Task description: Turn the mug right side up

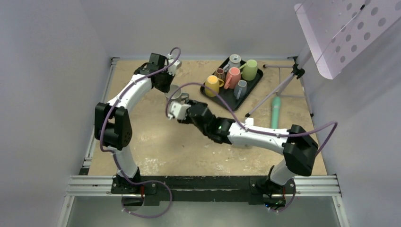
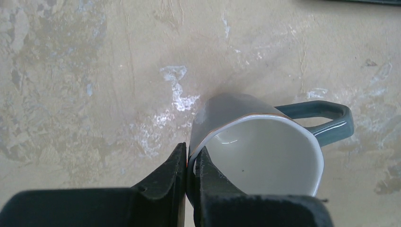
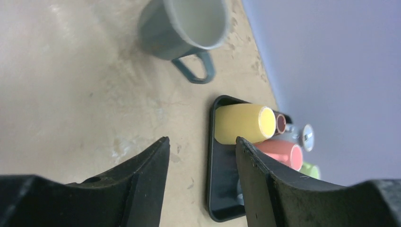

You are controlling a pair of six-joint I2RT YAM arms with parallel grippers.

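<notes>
The gray-blue mug (image 1: 176, 93) is out on the tan table (image 1: 156, 142), in the far-middle part, a bit left of the black tray (image 1: 227, 97). Its mouth is up & I can see the white inside, so it's not upside down now. It looks a little tipped. Can't tell if the bottom sits flat on the table. The handle (image 2: 326, 120) sticks out on the side away from the grip.

The L pincer (image 2: 190, 158) is squeezed narrow on the mug's rim, one finger inside the cup & one outside, w/ just the thin wall btwn them. The L arm bends up & over from its base to get there.

The R pincer (image 3: 201, 142) is just beside the mug on the near side, not touching it. Its two fingers are spread wide w/ nothing btwn them. They point toward the mug & the tray.

The tray sits at a slant near the far right of the table. On it are a yellow mug (image 1: 213, 85), a pink mug (image 1: 232, 77), a green mug (image 1: 249, 69), a little brown cup (image 1: 219, 73) & some gray ones.

Right of the tray a green tube (image 1: 275, 112) lies on the table. A thin stand holds up a pale purple board w/ holes (image 1: 340, 33) over the far right corner.
</notes>
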